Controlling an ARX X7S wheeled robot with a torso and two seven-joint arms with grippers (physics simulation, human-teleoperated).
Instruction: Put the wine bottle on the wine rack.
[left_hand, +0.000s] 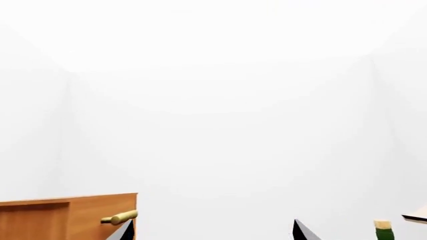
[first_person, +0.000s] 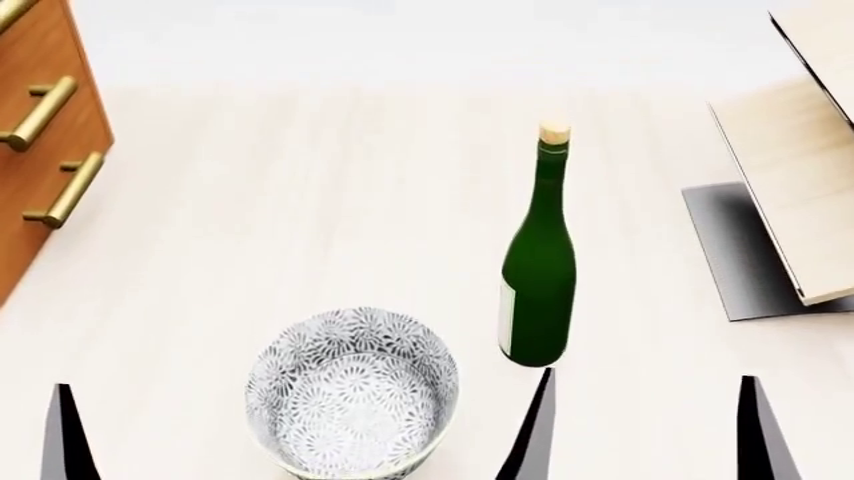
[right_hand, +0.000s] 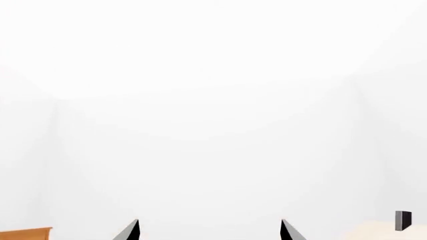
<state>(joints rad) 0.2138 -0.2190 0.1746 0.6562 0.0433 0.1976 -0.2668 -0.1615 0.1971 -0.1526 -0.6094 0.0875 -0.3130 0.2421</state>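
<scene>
Nearest the head camera, dark fingertips of both grippers poke up from the bottom edge: the right gripper has its fingers spread wide with nothing between them, and so does the left gripper in its wrist view. Between them sits a patterned bowl. Just beyond stands the wine bottle, upright on the pale table. Farther right lies the tilted wine rack, well apart from the bottle; a brown drawer cabinet stands far left.
</scene>
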